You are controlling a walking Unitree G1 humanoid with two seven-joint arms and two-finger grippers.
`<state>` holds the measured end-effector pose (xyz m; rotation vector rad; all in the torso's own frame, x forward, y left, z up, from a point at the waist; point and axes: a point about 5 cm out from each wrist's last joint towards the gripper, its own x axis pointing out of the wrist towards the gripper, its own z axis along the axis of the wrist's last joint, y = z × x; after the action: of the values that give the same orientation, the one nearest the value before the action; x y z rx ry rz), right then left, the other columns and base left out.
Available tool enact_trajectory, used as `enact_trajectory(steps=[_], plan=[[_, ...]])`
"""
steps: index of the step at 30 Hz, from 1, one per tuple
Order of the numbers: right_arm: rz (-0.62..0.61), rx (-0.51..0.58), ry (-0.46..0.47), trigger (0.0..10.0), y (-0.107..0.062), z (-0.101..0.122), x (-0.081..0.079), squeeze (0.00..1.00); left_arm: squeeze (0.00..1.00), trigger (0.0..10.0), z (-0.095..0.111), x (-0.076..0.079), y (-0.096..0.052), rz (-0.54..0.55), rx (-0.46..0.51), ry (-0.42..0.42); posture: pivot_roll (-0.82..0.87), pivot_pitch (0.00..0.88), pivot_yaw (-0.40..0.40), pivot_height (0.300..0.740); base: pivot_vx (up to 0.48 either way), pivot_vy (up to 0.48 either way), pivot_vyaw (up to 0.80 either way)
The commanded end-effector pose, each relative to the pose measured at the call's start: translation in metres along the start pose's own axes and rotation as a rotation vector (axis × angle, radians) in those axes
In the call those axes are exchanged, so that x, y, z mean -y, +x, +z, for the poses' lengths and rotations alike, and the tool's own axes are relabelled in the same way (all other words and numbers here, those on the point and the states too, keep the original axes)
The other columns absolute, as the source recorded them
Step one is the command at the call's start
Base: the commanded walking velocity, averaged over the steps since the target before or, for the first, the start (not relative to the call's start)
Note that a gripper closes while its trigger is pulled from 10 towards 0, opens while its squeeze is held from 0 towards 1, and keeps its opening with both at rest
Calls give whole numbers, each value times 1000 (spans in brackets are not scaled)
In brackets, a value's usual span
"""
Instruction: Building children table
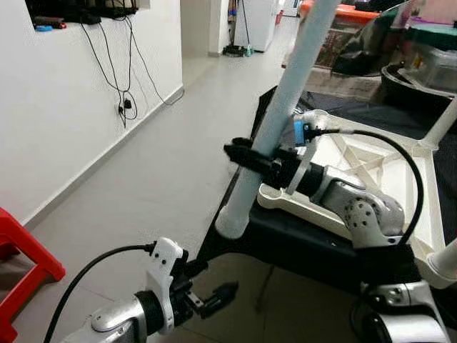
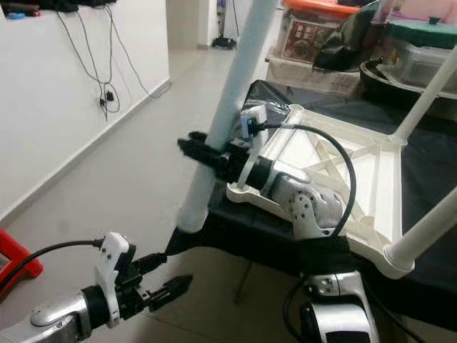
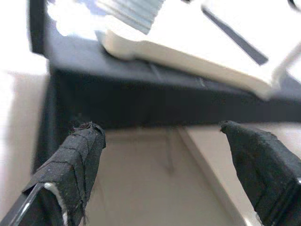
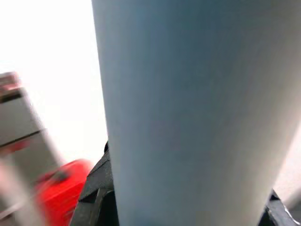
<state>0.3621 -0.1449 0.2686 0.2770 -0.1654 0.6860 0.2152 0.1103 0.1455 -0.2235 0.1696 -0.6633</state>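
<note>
Leaning steeply, table leg clamped in right hand.

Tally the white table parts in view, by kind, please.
Tabletop panel, upside down on the dark platform: 1
Legs already fitted to it: 2
Loose leg clamped in the right gripper: 1
Total: 4

You see a red stool on the tiled floor, near the white wall. Black cables hang down that wall. Storage boxes stand farther from the wall.
</note>
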Motion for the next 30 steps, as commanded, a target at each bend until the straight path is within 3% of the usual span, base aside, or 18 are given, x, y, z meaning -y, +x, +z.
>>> enact_trajectory(steps=[1,5,15,16,17,20,21,30], plan=[[-110,57,-77,0,0,9,8,0,0,10000,2,-5,0,71,20,25,62,59,-64,740,0,0,0],[-275,158,-134,0,-1,19,15,0,0,10000,13,-11,4,165,96,47,63,58,-64,740,0,0,0],[-296,204,-143,0,6,17,6,0,0,10000,19,-14,6,195,132,61,66,58,-63,740,276,0,0],[-287,199,-149,1490,7,14,3,0,0,10000,19,-15,6,198,135,61,66,58,-63,740,330,0,0],[-287,200,-158,3725,10,12,1,0,0,10000,20,-15,6,205,138,65,67,62,-65,740,330,0,0],[-288,201,-164,3725,12,10,0,0,0,10000,20,-15,7,210,141,67,67,62,-65,740,330,0,0],[-287,200,-168,10000,13,9,-1,0,0,10000,20,-15,7,212,143,67,67,63,-65,740,330,0,0],[-276,199,-177,10000,18,3,-7,0,0,10000,18,-14,7,219,146,61,68,63,-68,740,339,0,0]])
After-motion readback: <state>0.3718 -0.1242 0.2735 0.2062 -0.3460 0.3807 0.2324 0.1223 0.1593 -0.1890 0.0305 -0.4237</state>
